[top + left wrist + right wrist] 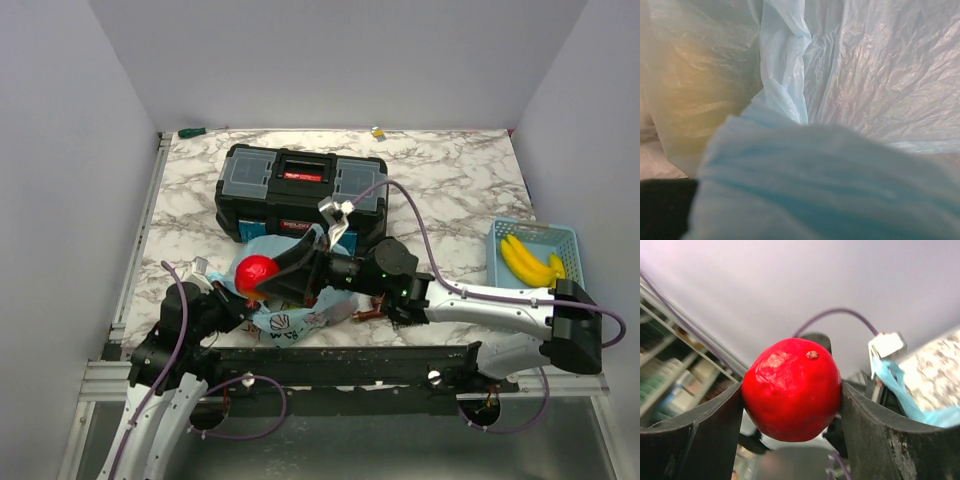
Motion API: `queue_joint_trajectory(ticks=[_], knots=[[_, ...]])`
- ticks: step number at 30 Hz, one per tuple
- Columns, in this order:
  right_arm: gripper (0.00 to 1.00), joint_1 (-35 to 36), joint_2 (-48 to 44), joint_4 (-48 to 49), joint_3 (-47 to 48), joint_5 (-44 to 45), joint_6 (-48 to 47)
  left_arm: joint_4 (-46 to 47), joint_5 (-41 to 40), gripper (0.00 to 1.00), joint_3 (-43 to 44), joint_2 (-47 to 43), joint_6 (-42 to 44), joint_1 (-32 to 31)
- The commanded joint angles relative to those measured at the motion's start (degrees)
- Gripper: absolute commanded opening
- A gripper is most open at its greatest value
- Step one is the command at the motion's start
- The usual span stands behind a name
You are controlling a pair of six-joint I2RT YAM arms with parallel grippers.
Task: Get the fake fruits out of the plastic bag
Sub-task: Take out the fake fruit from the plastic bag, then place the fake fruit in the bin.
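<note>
The setting reads as a robotics lab test cell, not a home or a shop. 3 plain pale walls (pixel 330 60) box in a marble-patterned table (pixel 450 180), and an aluminium frame rail (pixel 140 230) runs along its left side. 2 machines, a left arm (pixel 185 320) and a right arm (pixel 500 305), are mounted at a black bar (pixel 340 362) on the near edge, with purple cables (pixel 420 232) looping loose. The objects look like staged props: a black toolbox (pixel 300 185), a red fake fruit (pixel 256 275), and a light-blue mesh basket (pixel 535 228) of fake bananas (pixel 527 262). The right wrist view shows blurred storage shelves (pixel 670 375) beyond the cell.
</note>
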Motion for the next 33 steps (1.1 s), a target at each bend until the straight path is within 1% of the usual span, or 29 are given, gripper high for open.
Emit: queue_joint_trajectory(ticks=[1,2,5,7,9,11,14,16,18,19,20,21,22,26,27,30,32,33], knots=[[0.14,-3.4,3.6,22.5,-1.2,-7.1,16.2,1.9,2.0,0.0,-1.1,-1.1,-1.5,0.0],[0.14,-3.4,5.8,25.4,-0.7,-8.7,18.0,2.6,2.5,0.0,-1.3,-1.0,-1.8,0.0],[0.14,-3.4,12.6,39.2,1.1,-12.5,26.7,6.3,5.2,0.0,-2.3,-0.1,-3.0,0.0],[0.14,-3.4,17.2,45.8,4.3,-15.8,31.8,7.9,5.8,0.0,-2.5,0.8,-3.6,0.0],[0.14,-3.4,20.2,49.5,7.1,-17.9,35.2,8.7,5.6,0.0,-2.2,1.9,-3.7,0.0],[0.13,-3.5,20.4,47.3,7.8,-17.3,34.8,9.2,5.4,0.0,-1.7,2.9,-3.1,0.0],[0.13,-4.2,16.7,35.2,7.4,-15.4,28.3,8.5,5.1,0.0,-1.0,3.9,-2.1,0.0],[0.13,-5.3,12.6,24.2,7.7,-13.9,22.7,6.5,4.1,0.0,-0.3,3.5,-1.3,0.0],[0.12,-6.8,8.5,7.9,8.9,-8.2,15.6,4.8,3.4,0.0,0.1,2.2,-0.8,0.0],[0.11,-7.6,6.9,-3.2,10.4,-3.6,12.1,4.0,2.9,0.0,0.2,1.5,-0.6,0.0],[0.09,-8.5,5.3,-12.0,11.9,1.0,8.3,3.1,2.6,0.0,0.3,0.7,-0.5,-0.1],[0.08,-9.6,4.2,-20.0,13.0,6.5,5.3,2.3,2.3,0.0,0.5,-0.1,-0.4,0.0],[0.07,-11.0,2.6,-24.9,13.4,10.0,3.1,1.6,2.1,0.0,0.7,-0.6,-0.3,0.0],[0.07,-20.3,-2.8,-36.9,12.4,17.9,-3.2,-0.7,2.2,0.0,1.9,-1.4,0.6,0.0],[0.07,-22.2,-3.9,-40.4,12.9,21.7,-5.5,-1.2,2.2,0.0,2.4,-1.3,0.9,0.0],[0.07,-26.1,-5.5,-50.1,15.7,37.6,-11.8,-2.7,1.9,0.0,4.8,-0.3,2.8,0.0],[0.07,-28.9,-5.7,-54.2,16.3,48.5,-14.3,-3.7,1.3,0.0,7.4,1.3,5.0,0.0],[0.07,-30.7,-5.8,-55.3,16.1,52.3,-14.9,-4.2,0.8,0.0,8.7,2.3,6.4,0.0]])
